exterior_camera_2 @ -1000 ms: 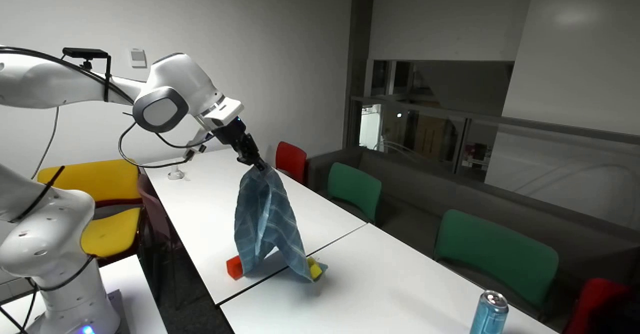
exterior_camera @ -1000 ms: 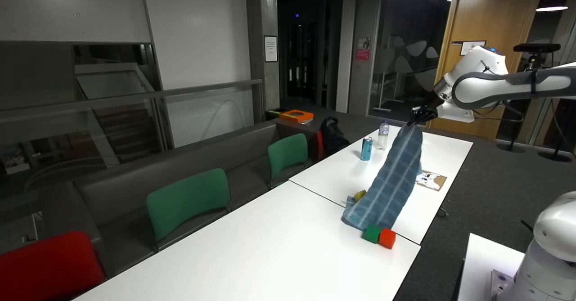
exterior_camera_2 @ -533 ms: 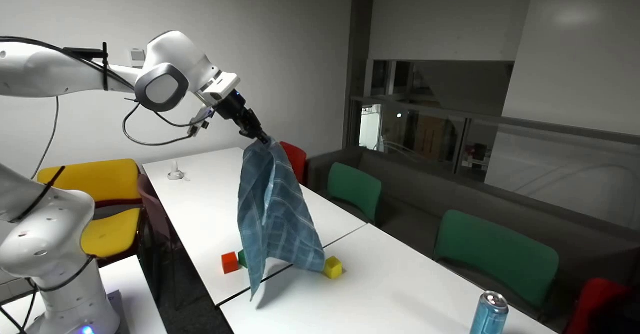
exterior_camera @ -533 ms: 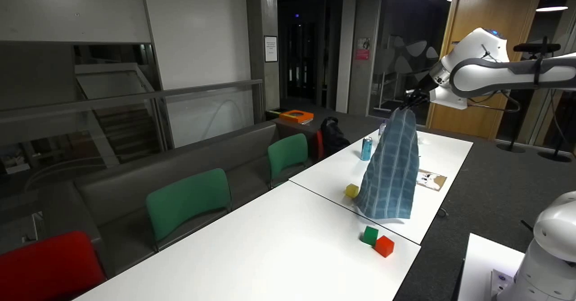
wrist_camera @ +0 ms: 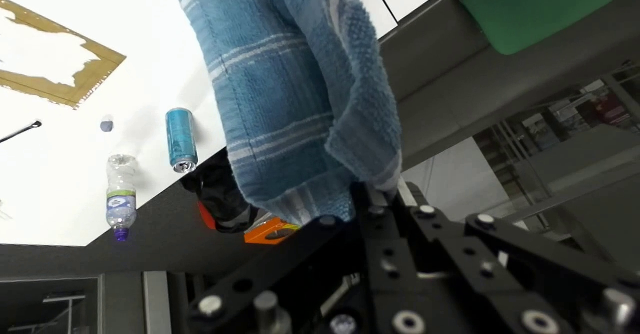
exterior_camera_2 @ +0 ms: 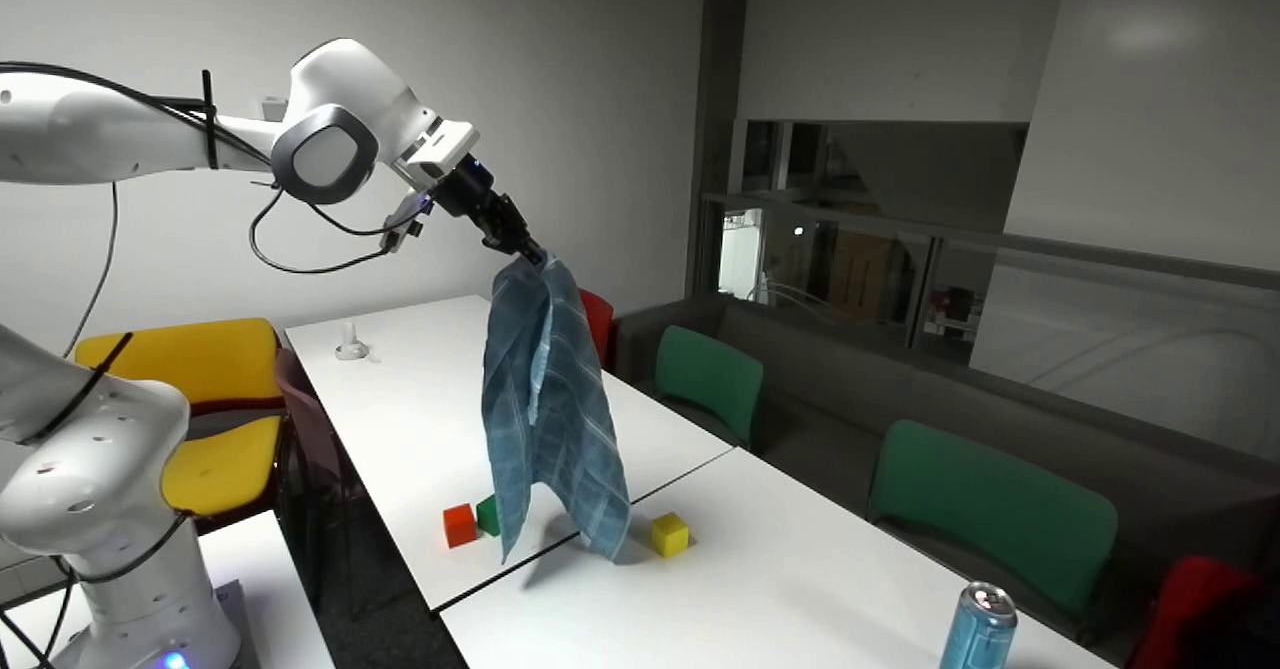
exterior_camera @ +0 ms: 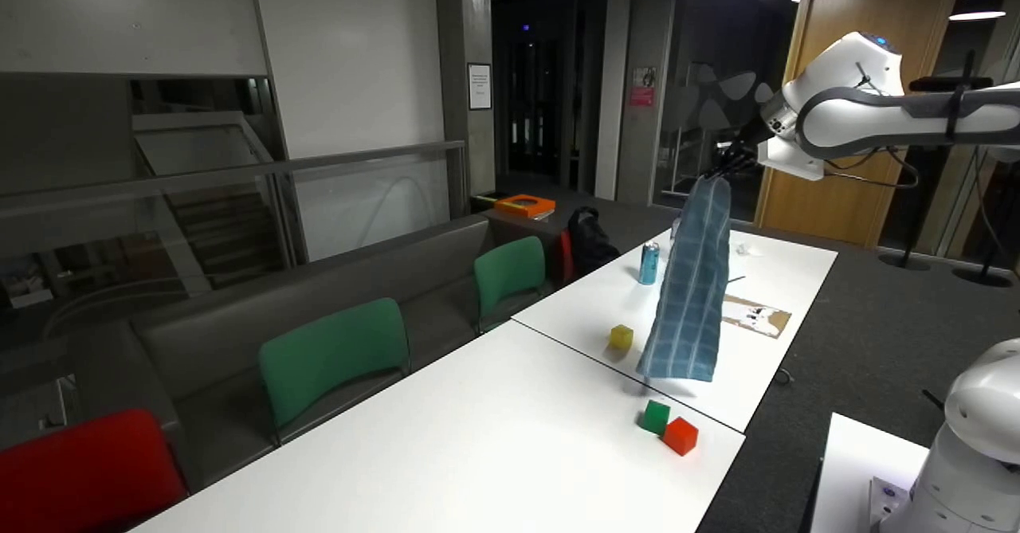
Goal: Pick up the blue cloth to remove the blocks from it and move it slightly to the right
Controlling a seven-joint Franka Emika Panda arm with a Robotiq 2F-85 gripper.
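Observation:
My gripper (wrist_camera: 391, 191) is shut on one end of the blue cloth (wrist_camera: 270, 89), which hangs down from the fingertips in folds. In both exterior views the gripper (exterior_camera: 714, 173) (exterior_camera_2: 537, 253) is high over the table and the cloth (exterior_camera: 689, 286) (exterior_camera_2: 550, 389) hangs with its lower edge just above the tabletop. The yellow block (exterior_camera: 621, 337) (exterior_camera_2: 669, 535) lies on the table beside the cloth, apart from it. The green block (exterior_camera: 655, 417) (exterior_camera_2: 487, 515) and red block (exterior_camera: 681, 436) (exterior_camera_2: 460, 526) lie close together near the table seam. No block shows in the wrist view.
Farther along the white table (exterior_camera: 446, 429) stand a blue can (exterior_camera: 649, 264) (exterior_camera_2: 980, 629) and a plastic bottle (wrist_camera: 121, 194). A brown-and-white sheet (exterior_camera: 757, 315) lies flat there. Green chairs (exterior_camera: 335, 350) (exterior_camera_2: 990, 509) line the table's long side.
My gripper has risen with the cloth. The cloth has come up off the table and away from the blocks. The yellow block has slid off the cloth's corner onto the table.

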